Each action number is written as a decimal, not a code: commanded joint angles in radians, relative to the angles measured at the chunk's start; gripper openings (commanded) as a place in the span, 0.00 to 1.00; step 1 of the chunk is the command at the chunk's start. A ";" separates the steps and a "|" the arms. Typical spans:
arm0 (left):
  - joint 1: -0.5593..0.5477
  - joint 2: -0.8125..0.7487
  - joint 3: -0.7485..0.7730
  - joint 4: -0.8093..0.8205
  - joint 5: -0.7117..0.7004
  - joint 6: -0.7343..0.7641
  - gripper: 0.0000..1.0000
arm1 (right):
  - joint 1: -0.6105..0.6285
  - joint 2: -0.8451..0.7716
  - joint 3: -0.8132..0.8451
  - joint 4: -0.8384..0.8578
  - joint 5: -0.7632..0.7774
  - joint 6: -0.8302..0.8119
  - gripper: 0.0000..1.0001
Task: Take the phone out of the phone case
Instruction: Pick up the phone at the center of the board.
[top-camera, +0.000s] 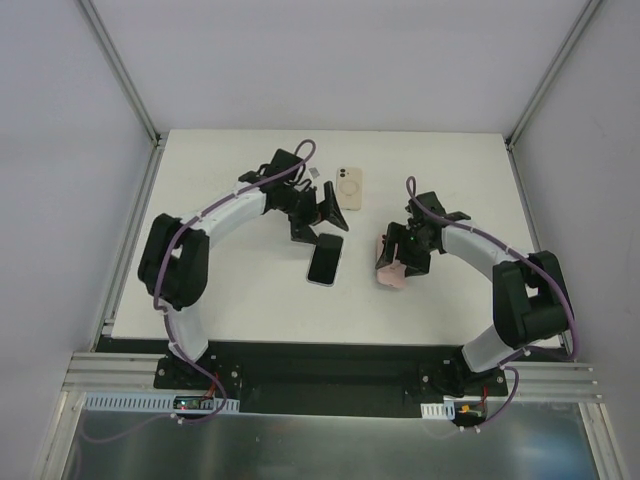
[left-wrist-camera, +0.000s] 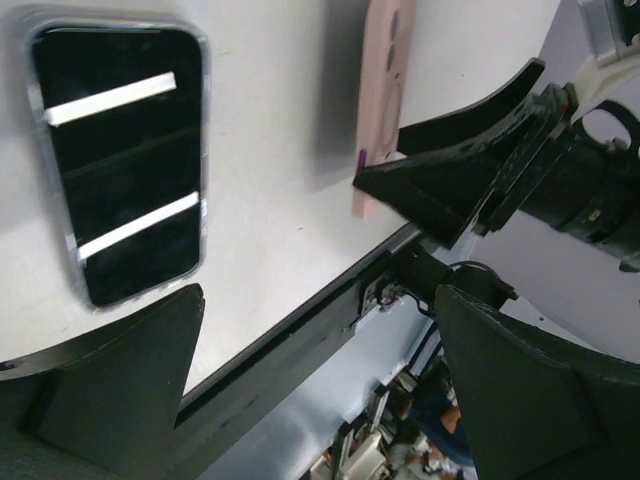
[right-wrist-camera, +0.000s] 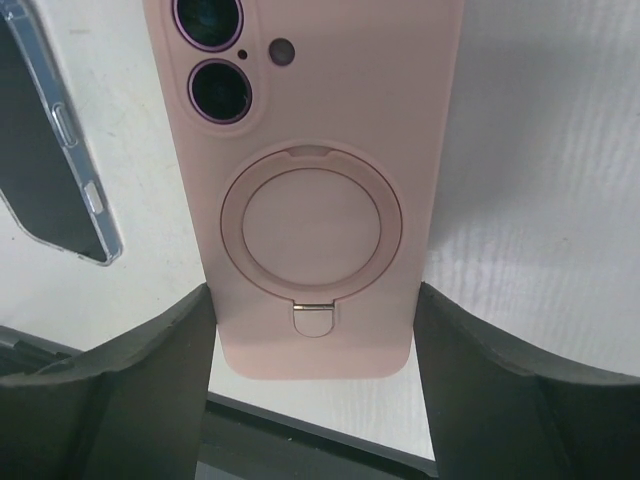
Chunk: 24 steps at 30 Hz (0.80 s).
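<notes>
A pink phone case (right-wrist-camera: 315, 150) with a ring stand holds a phone; its camera lenses (right-wrist-camera: 215, 55) show through the cutout. My right gripper (right-wrist-camera: 315, 300) is shut on the case's two long edges near its bottom end. In the top view the right gripper (top-camera: 398, 255) holds the pink case (top-camera: 388, 274) tilted up right of the table's middle. My left gripper (top-camera: 320, 218) is open and empty above the table, left of the pink case. In the left wrist view the left gripper (left-wrist-camera: 320, 300) has wide jaws, and the pink case (left-wrist-camera: 385, 100) shows edge-on.
A black phone in a clear case (top-camera: 325, 260) lies face up between the arms; it shows in the left wrist view (left-wrist-camera: 120, 160) and the right wrist view (right-wrist-camera: 50, 150). A cream case with a ring (top-camera: 349, 188) lies behind it. The table's near edge (left-wrist-camera: 300, 320) is close.
</notes>
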 joint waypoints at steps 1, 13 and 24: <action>-0.067 0.156 0.155 0.045 0.125 -0.074 0.96 | 0.022 -0.063 -0.012 0.023 -0.078 0.023 0.46; -0.132 0.378 0.286 0.130 0.280 -0.137 0.86 | 0.024 -0.115 -0.016 0.015 -0.150 0.020 0.47; -0.147 0.442 0.308 0.170 0.288 -0.126 0.86 | 0.038 -0.126 0.039 0.001 -0.197 0.042 0.47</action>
